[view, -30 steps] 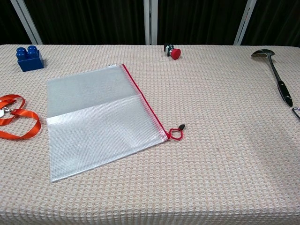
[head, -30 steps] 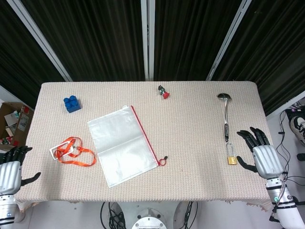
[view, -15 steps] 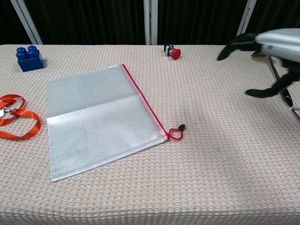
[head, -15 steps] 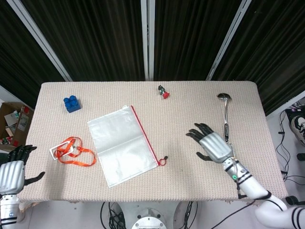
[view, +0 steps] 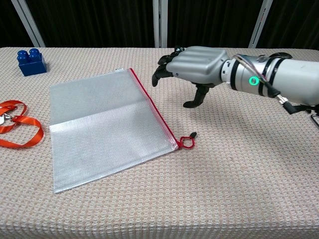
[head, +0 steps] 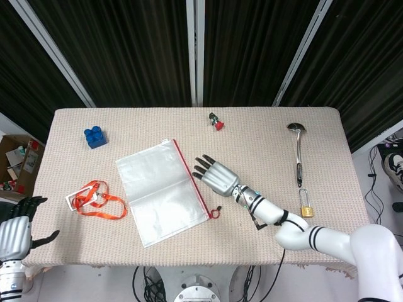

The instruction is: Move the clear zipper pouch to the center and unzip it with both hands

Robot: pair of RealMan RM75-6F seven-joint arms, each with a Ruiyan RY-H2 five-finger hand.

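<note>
While a beige woven cloth covers the counter [head: 264,135], the clear zipper pouch [head: 161,190] lies flat on it, left of the middle, turned at a slant so that its red zipper edge [head: 191,178] faces the counter's center. A small red pull loop [head: 215,212] trails from the zipper's near end, lying on the cloth just past the pouch's corner. The robot's right hand [head: 216,175] reaches in from the right, palm down, just beside the zipper edge; its fingers [view: 160,73] are spread apart, slightly curled, and hold nothing, and whether the tips touch the pouch cannot be told. The left hand [head: 14,228] sits at the near left corner of the counter, well apart from the pouch, with its dark fingers apart and empty. An orange lanyard [head: 94,199] lies between that hand and the pouch, just beside the pouch's left edge. A blue toy brick [head: 95,136] stands near the far left corner. A small red and black object [head: 216,122] rests near the far edge at the middle. On the right side, a metal ladle [head: 297,153] lies lengthwise, with a brass padlock [head: 306,209] just below its handle.
</note>
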